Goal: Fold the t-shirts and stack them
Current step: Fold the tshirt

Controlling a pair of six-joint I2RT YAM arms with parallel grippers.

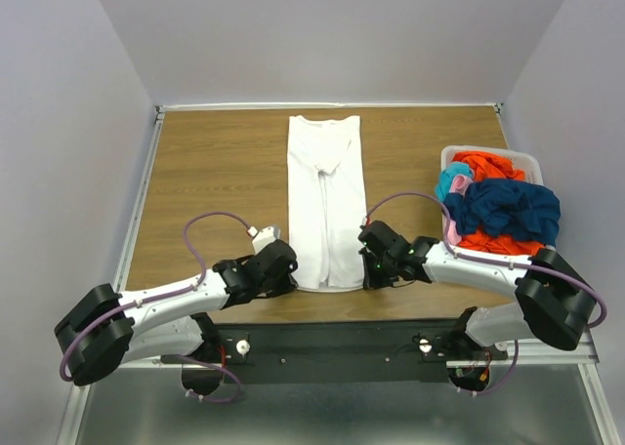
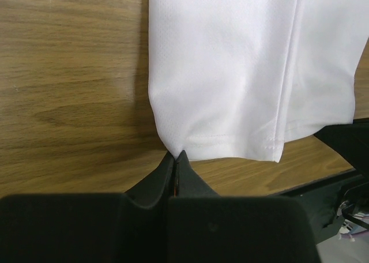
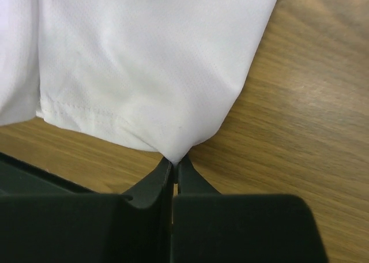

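left white-and-black arm low, stretched inward; left black two-finger gripper pinched tight on white cloth t-shirt hem corner | right white-and-black arm mirrored; right black two-finger gripper pinched likewise

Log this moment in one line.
shirt: plain white cloth t-shirt, folded lengthwise | left claw: shut on near hem corner | right claw: shut on other near corner
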